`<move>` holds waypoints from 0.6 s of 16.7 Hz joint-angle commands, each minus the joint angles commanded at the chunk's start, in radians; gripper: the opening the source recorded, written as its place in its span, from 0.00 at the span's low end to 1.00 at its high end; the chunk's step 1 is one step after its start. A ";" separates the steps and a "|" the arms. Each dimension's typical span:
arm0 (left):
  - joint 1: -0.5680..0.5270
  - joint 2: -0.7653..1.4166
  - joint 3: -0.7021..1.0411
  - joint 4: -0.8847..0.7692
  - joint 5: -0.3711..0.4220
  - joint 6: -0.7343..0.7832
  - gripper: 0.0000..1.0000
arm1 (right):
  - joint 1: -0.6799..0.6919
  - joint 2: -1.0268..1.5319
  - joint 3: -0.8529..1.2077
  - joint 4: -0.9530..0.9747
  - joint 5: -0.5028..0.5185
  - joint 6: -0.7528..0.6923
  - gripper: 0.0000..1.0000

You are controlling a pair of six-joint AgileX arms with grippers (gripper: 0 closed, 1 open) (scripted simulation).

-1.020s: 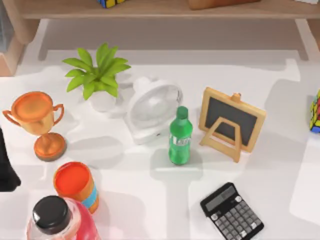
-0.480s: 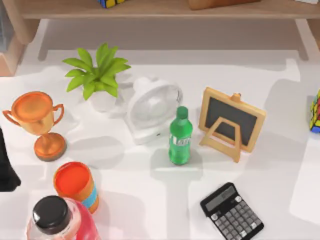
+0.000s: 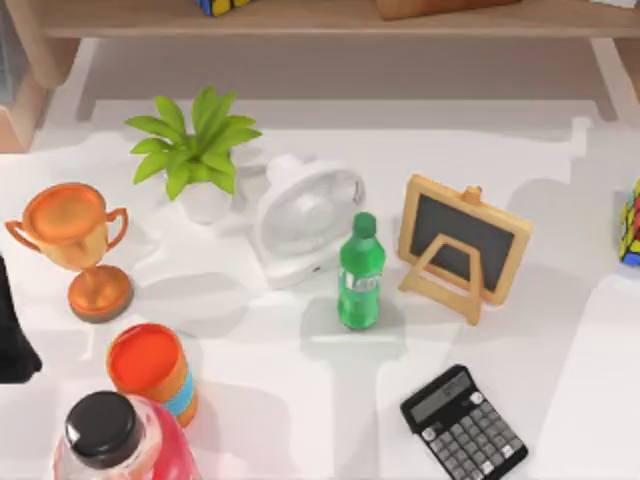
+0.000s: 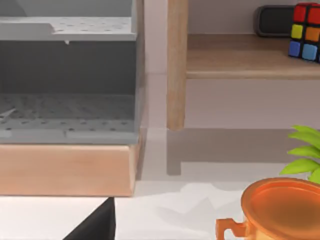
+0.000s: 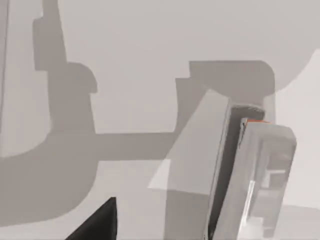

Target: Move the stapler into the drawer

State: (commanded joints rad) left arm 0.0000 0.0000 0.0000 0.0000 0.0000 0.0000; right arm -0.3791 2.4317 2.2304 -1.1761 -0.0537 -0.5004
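**Top view.** Nothing on the desk [image 3: 300,400] has moved in the last second. The trophy [image 3: 75,245], the potted plant [image 3: 195,150], the round white fan [image 3: 305,215], the green bottle [image 3: 360,275], the small chalkboard easel [image 3: 462,245] and the calculator [image 3: 463,425] all sit where they did. What has changed is the soft shadow on the right side of the desk, whose edge now runs along a different line. I take that to mean the right arm is moving out beyond that side. The left arm [image 3: 12,330] is a dark shape at the left edge, unchanged and seemingly parked.

**Left wrist view.** The camera looks across the desk at the drawer [image 4: 67,120], a grey perforated tray standing open above a wooden base. Beside it are a shelf post [image 4: 177,65] and the trophy's orange rim. A dark corner of the left pincer [image 4: 97,225] shows low down. I cannot tell whether it is spread or pressed together. The drawer looks ready to receive.

**Right wrist view.** The stapler [image 5: 257,175] lies on the pale desk close under the camera, with its dark slit and a touch of orange at one end. A dark corner of the right pincer [image 5: 97,222] sits apart from the stapler. I cannot tell its state either. In my judgement the stapler is not yet gripped, and the arm is closing in to pick it up.
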 joint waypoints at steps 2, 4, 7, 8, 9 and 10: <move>0.000 0.000 0.000 0.000 0.000 0.000 1.00 | -0.012 -0.089 -0.109 0.146 -0.036 -0.076 1.00; 0.000 0.000 0.000 0.000 0.000 0.000 1.00 | -0.041 -0.183 -0.230 0.324 -0.075 -0.159 1.00; 0.000 0.000 0.000 0.000 0.000 0.000 1.00 | -0.114 -0.321 -0.424 0.624 -0.135 -0.286 1.00; 0.000 0.000 0.000 0.000 0.000 0.000 1.00 | -0.146 -0.363 -0.492 0.730 -0.155 -0.329 1.00; 0.000 0.000 0.000 0.000 0.000 0.000 1.00 | -0.180 -0.404 -0.561 0.837 -0.174 -0.372 1.00; 0.000 0.000 0.000 0.000 0.000 0.000 1.00 | -0.217 -0.440 -0.631 0.946 -0.194 -0.415 1.00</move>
State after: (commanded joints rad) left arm 0.0000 0.0000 0.0000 0.0000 0.0000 0.0000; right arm -0.5959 1.9913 1.5995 -0.2302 -0.2475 -0.9157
